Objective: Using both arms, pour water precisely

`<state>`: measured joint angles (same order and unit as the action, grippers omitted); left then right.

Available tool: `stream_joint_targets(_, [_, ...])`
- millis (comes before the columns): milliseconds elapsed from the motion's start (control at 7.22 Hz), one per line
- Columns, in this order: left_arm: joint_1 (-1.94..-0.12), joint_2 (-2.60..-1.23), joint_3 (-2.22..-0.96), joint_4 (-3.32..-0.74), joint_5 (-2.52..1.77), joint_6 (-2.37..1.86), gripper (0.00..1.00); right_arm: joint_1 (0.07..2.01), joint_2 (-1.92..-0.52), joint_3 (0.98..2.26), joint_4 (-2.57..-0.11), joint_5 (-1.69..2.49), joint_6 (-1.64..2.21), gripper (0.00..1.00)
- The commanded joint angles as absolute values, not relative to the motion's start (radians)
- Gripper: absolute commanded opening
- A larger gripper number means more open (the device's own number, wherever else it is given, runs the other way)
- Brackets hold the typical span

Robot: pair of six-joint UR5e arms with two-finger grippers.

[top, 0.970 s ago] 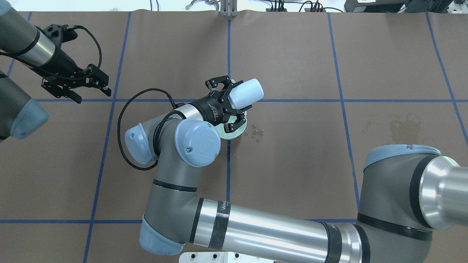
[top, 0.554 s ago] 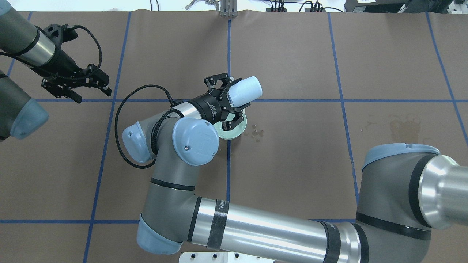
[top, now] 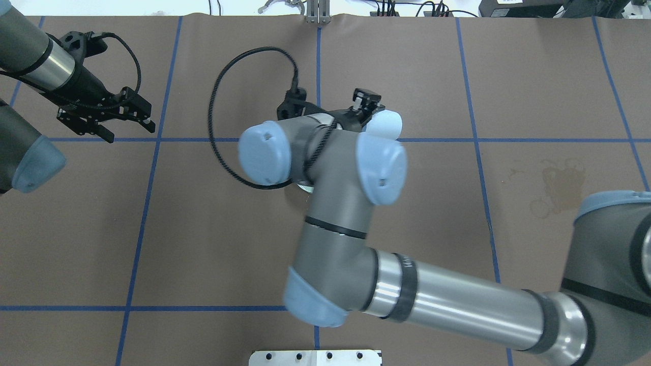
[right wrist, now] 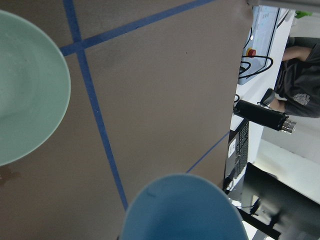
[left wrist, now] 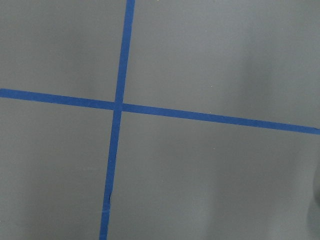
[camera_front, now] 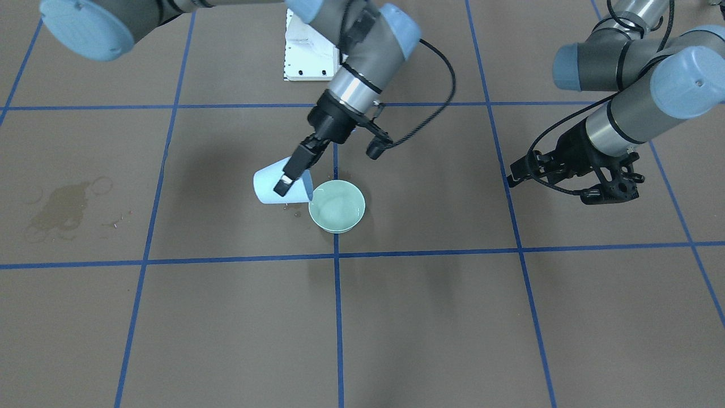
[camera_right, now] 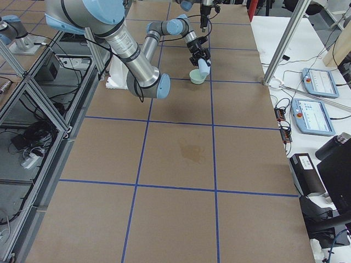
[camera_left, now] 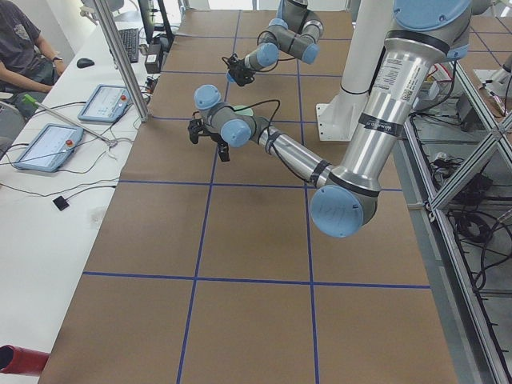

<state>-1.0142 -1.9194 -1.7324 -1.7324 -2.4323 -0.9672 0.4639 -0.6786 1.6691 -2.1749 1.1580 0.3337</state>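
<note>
My right gripper [camera_front: 283, 180] is shut on a light blue cup [camera_front: 265, 185], tipped on its side with its lip over the rim of a pale green bowl [camera_front: 337, 207]. In the overhead view the right arm's wrist [top: 351, 152] covers the bowl, and only the cup's base [top: 385, 122] shows. The right wrist view has the bowl [right wrist: 25, 95] at left and the cup's rim [right wrist: 185, 210] at the bottom. I cannot make out a stream of water; small drops [camera_front: 294, 213] lie beside the bowl. My left gripper [top: 129, 128] hangs open and empty, far to the left.
A dried stain [camera_front: 62, 212] marks the brown table cover on the right arm's side. The white pedestal base [camera_front: 306, 51] stands at the near edge. Blue tape lines [left wrist: 117, 106] cross the table. A seated person [camera_left: 24, 48] and tablets [camera_left: 104, 102] are beyond the far edge.
The right arm's wrist and elbow have swung to the right over the bowl, turning the cup and carrying its base further right. The left arm has stayed still.
</note>
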Motion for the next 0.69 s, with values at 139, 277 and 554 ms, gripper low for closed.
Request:
stream_joint_targets(139, [-1.017,-1.922,-1.733,-1.732,-2.436,-0.969,0.98,0.629,-1.108,1.949,-1.718,1.426,0.575,0.00])
stream_joint_targets(277, [-1.017,-1.922,-1.733,-1.732,-2.436,-0.969,0.98,0.674,-1.237,1.977,-1.536,1.463,0.647,0.00])
stream_joint_targets(554, [-1.017,-1.927,-1.733,-1.732,-2.436,-0.973,0.98,0.788,-1.532,1.979,-1.136,1.662,0.722,0.00])
